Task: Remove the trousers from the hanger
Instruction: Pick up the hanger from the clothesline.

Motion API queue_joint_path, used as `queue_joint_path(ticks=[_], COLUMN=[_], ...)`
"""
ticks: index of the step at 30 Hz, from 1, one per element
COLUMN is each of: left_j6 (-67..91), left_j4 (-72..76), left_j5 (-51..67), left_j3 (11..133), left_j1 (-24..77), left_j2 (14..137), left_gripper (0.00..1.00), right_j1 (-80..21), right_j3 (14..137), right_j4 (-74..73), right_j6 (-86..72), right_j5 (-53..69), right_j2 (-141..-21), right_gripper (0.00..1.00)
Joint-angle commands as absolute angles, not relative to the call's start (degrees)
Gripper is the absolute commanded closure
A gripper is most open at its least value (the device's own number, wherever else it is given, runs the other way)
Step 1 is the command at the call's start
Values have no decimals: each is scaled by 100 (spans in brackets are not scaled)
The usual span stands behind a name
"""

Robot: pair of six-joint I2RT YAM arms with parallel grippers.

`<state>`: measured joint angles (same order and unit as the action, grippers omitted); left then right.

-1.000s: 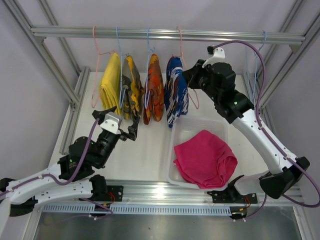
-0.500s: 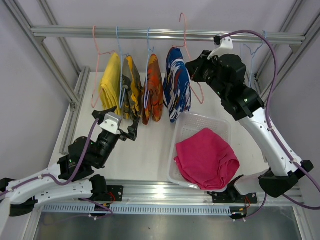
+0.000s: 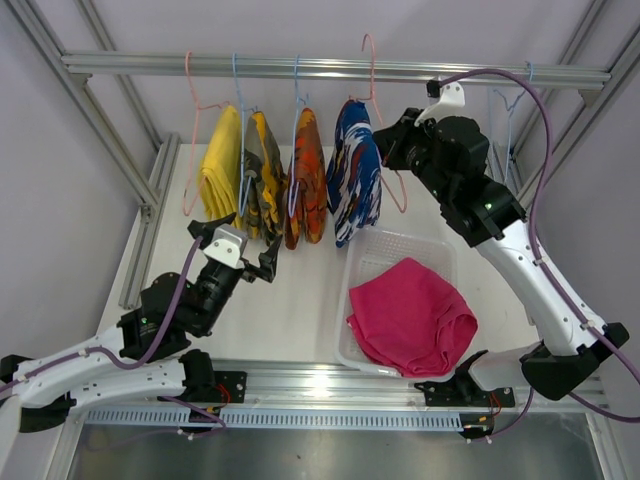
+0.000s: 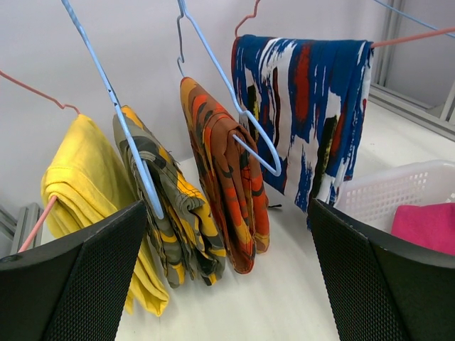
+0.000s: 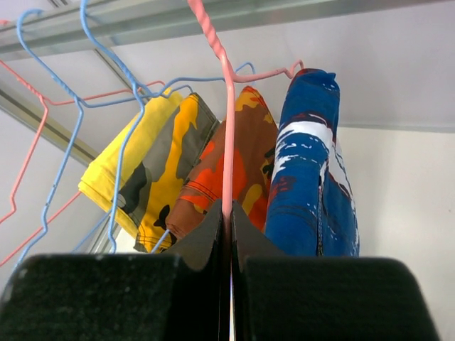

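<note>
The right claw is pressed together on the thin wire of the pink hanger. That hanger carries the blue trousers near the rail, just beside the orange trousers, while the left claw is spread wide and empty, low over the surface. A pinch on round wire may let the hanger swivel, so the trousers could slide off onto the surface and miss the basket, or the hook could snag the rail.
</note>
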<state>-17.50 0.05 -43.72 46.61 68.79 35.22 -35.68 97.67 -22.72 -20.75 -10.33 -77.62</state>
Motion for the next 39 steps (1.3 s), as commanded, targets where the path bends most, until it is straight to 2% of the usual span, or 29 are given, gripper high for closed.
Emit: queue_joint_path(ticks=[1, 23, 39], left_j6=[-1696, -1661, -1687], left_j4=[61, 44, 62], left_j5=[-4315, -4210, -4210], left_j3=[4746, 4737, 4720], left_j1=[6829, 6829, 6838], left_j2=[3533, 3577, 3630], left_gripper=[1, 1, 1], right_j1=[-3621, -3560, -3498], right_j3=[9774, 9157, 10010], right_j4=[-475, 1520, 686], right_j6=[-2004, -1679, -1600], right_j5=[-1169, -1477, -1187], right_j2=[-7356, -8437, -8271], right_gripper=[100, 100, 100])
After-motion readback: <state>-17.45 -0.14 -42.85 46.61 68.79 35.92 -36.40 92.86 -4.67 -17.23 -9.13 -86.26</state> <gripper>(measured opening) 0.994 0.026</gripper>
